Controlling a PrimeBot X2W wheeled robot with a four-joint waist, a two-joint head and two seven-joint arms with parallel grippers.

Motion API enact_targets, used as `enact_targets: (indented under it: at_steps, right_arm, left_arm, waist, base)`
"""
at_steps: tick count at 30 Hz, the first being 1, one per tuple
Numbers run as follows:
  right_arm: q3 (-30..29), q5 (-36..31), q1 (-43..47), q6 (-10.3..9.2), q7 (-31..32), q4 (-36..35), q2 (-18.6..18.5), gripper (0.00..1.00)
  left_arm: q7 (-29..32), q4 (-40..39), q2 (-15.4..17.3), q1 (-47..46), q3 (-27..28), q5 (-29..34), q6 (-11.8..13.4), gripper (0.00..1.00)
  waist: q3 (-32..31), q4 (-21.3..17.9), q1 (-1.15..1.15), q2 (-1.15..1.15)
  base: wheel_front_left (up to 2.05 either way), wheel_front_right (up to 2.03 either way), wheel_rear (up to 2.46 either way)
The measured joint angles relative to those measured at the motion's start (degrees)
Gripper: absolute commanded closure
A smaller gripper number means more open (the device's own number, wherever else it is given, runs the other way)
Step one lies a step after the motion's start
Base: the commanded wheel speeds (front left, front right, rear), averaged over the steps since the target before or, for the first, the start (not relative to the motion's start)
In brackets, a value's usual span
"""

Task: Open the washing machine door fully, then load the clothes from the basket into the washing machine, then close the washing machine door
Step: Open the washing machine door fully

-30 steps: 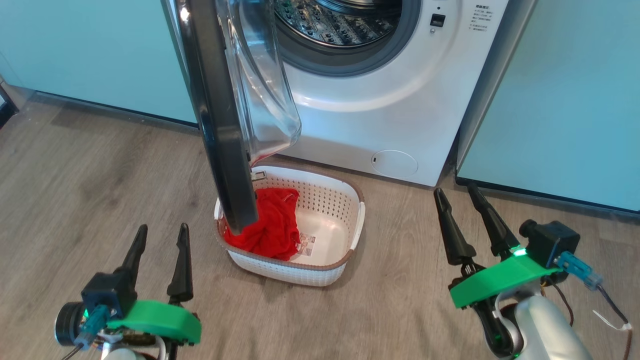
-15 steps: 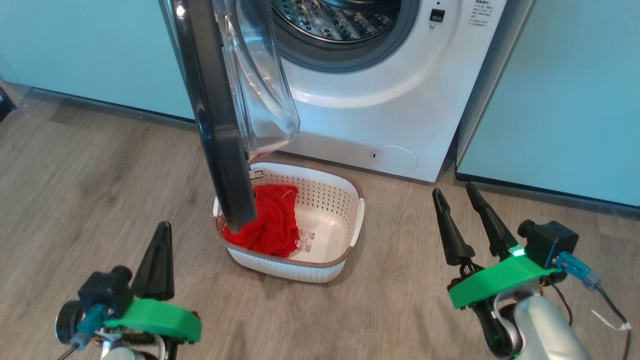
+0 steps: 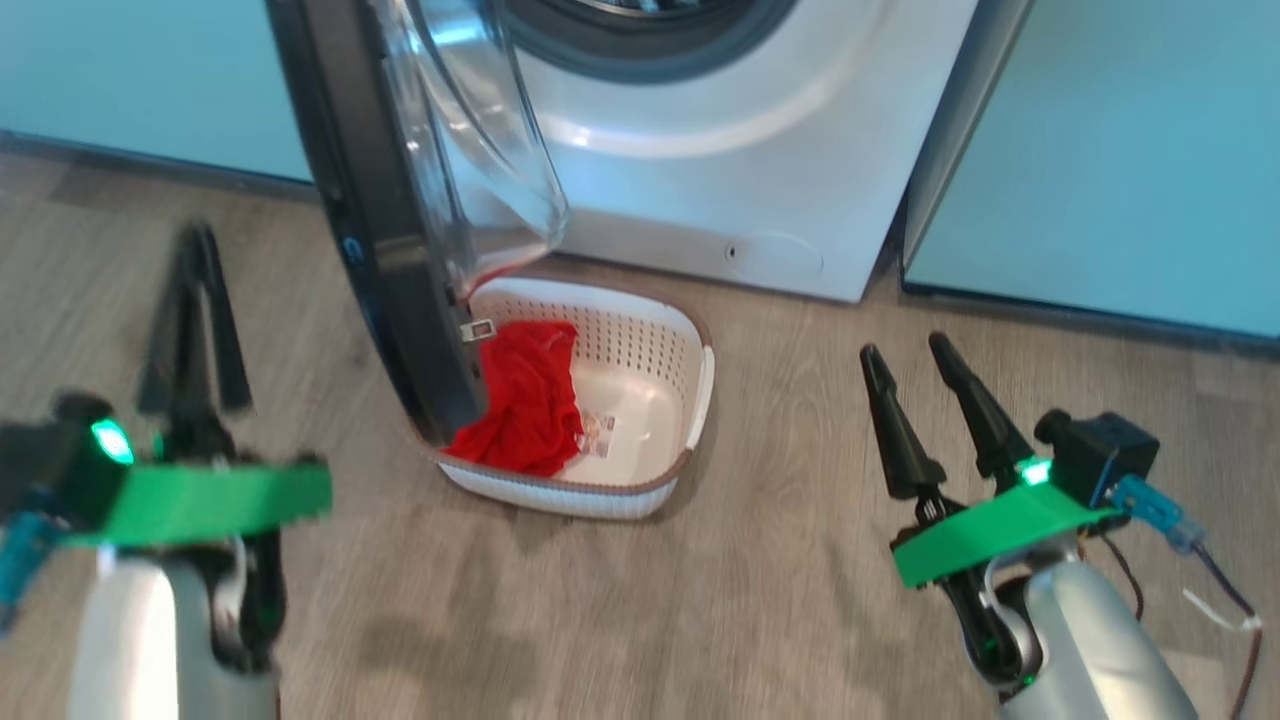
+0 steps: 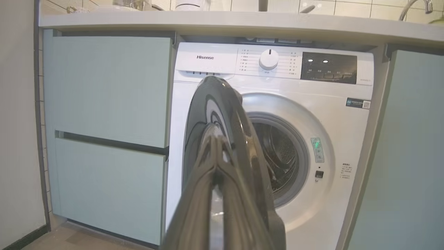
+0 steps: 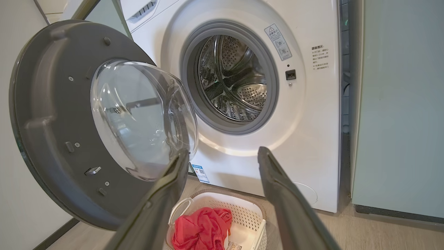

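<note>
The washing machine (image 3: 720, 170) stands at the top of the head view. Its door (image 3: 385, 250) hangs partly open, its lower edge over the basket (image 3: 600, 497). Red clothes (image 3: 520, 410) lie in the basket's left half. My left gripper (image 3: 197, 240) is blurred, raised left of the door, with its fingers together and nothing between them. The left wrist view has that shut gripper (image 4: 215, 130) in front of the door's edge (image 4: 225, 104). My right gripper (image 3: 905, 350) stands open over the floor, right of the basket. Its fingers (image 5: 163, 194) frame the basket (image 5: 242, 211), clothes (image 5: 201, 229) and steel drum (image 5: 236, 80).
Pale teal cabinets (image 3: 1120, 150) flank the machine on both sides, under a counter (image 4: 222, 22). The floor (image 3: 700, 600) is wood-look planks. A wall (image 4: 17, 121) stands to the far left in the left wrist view.
My left gripper has shut and its arm has risen up the picture, left of the door. The head camera has shifted, so the machine sits higher in view. The right gripper stays open.
</note>
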Motion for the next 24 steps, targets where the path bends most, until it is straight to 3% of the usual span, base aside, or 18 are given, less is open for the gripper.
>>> enact_targets:
  at_steps: [6, 12, 20, 24]
  right_arm:
    - [0.02, -0.77, -2.43, 0.00, 0.00, -0.33, 0.00, 0.00]
    - [0.46, -0.82, -4.33, 0.00, 0.00, -0.23, 0.00, 0.00]
    - [0.55, -0.81, -5.28, 0.00, 0.00, -0.19, -0.01, 0.00]
    - [0.42, -0.81, -5.29, 0.00, 0.00, -0.19, -0.01, 0.00]
  left_arm:
    - [-0.26, -4.43, -0.13, -9.57, -0.88, -0.24, -0.44, 1.00]
    - [-0.30, -4.12, -0.20, -15.08, -8.39, -0.30, -0.73, 1.00]
    - [-0.29, 8.35, -0.23, -13.53, -18.44, -0.87, -1.40, 1.00]
    - [-0.26, 13.51, -0.20, -12.27, -19.57, -1.43, -0.78, 1.00]
  waist:
    - [3.67, -0.99, 0.01, 0.00]
    - [6.40, -2.24, 0.01, 0.00]
    - [7.33, -2.73, 0.00, 0.00]
    - [7.77, -2.51, 0.00, 0.00]
  base:
    - [0.00, 0.00, 0.00]
    - [0.00, 0.00, 0.00]
    - [0.00, 0.00, 0.00]
    - [0.00, 0.00, 0.00]
